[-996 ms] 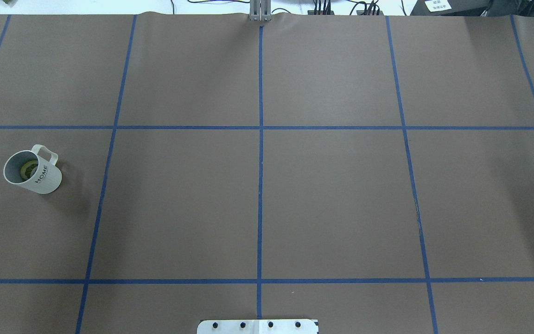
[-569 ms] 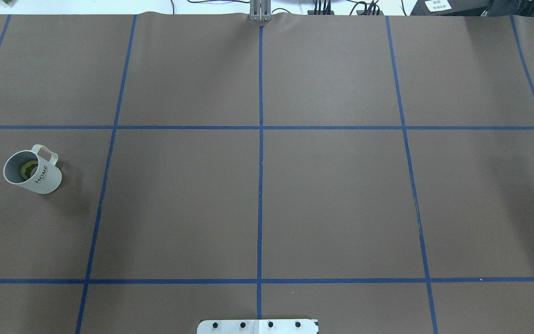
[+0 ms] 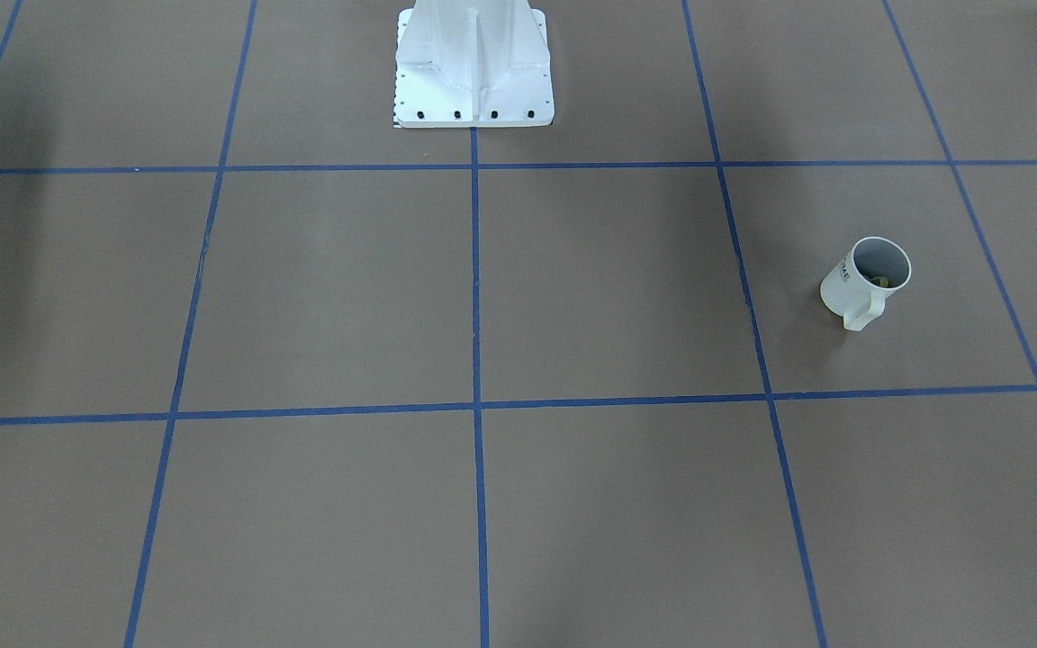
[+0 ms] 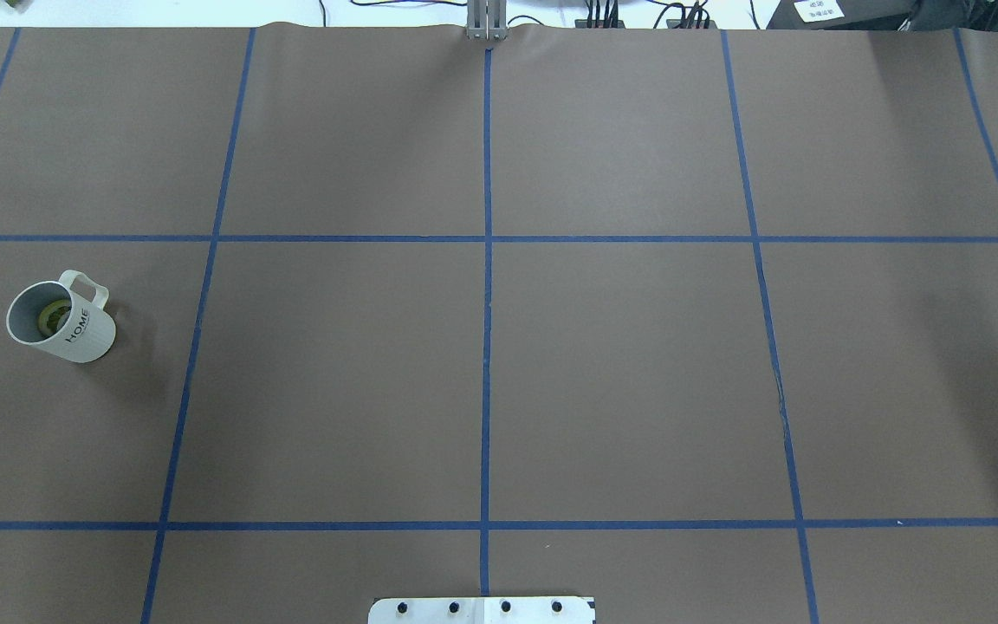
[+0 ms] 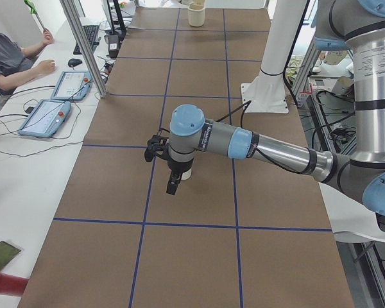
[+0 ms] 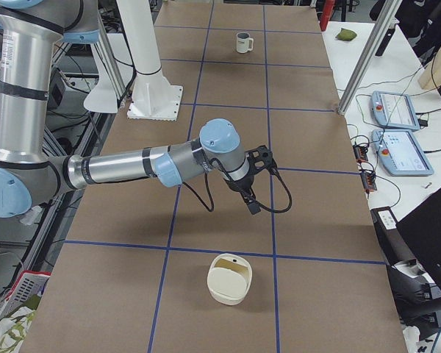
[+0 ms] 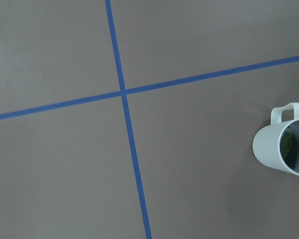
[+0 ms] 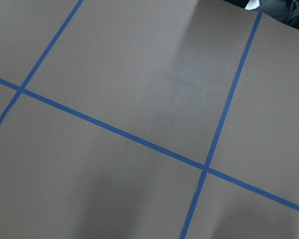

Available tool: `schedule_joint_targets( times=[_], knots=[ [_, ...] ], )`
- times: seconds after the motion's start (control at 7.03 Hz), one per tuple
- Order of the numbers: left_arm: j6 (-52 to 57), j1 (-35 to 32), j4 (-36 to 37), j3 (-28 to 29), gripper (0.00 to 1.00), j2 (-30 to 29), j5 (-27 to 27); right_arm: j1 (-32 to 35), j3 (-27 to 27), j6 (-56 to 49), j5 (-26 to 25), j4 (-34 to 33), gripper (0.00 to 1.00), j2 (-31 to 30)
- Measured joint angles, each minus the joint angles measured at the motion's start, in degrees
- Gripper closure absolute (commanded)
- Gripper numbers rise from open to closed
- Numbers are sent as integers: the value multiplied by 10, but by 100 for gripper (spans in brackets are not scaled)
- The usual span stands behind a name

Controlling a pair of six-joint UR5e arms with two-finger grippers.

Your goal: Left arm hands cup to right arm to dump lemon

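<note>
The cup [image 4: 61, 321], a white mug lettered HOME, stands upright at the table's left side with its handle toward the far edge. It also shows in the front view as the cup [image 3: 870, 279], in the left wrist view as the cup [image 7: 284, 149] at the right edge, and far off as the cup [image 6: 244, 42]. Lemon [image 4: 53, 316] lies inside it. The left arm's gripper [image 5: 173, 183] hangs over the table, hiding most of the cup [image 5: 187, 174]; it is open. The right arm's gripper [image 6: 253, 204] hovers mid-table; it is open too.
A cream container [image 6: 229, 278] lies at the table's right end. The white robot pedestal [image 3: 473, 72] stands at the middle of the near edge. A person [image 5: 6, 58] sits at a side desk with tablets [image 5: 45, 117]. Blue tape lines grid the brown table [image 4: 620, 373].
</note>
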Motion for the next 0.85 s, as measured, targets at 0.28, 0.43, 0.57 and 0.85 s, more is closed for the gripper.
schedule_joint_targets(
  times=[0.28, 0.43, 0.57, 0.85],
  knots=[
    [-14, 0, -30, 7, 0, -5, -3, -1, -2, 9, 2, 30, 0, 2],
    [-25, 1, -44, 6, 0, -4, -4, -9, -6, 28, 8, 55, 0, 10],
    [-31, 3, -50, 6, 0, -4, -5, -26, -12, 42, 17, 79, 1, 27],
    [-50, 15, -53, 10, 0, -1, -5, -70, -16, 71, 31, 105, 1, 50]
  ],
)
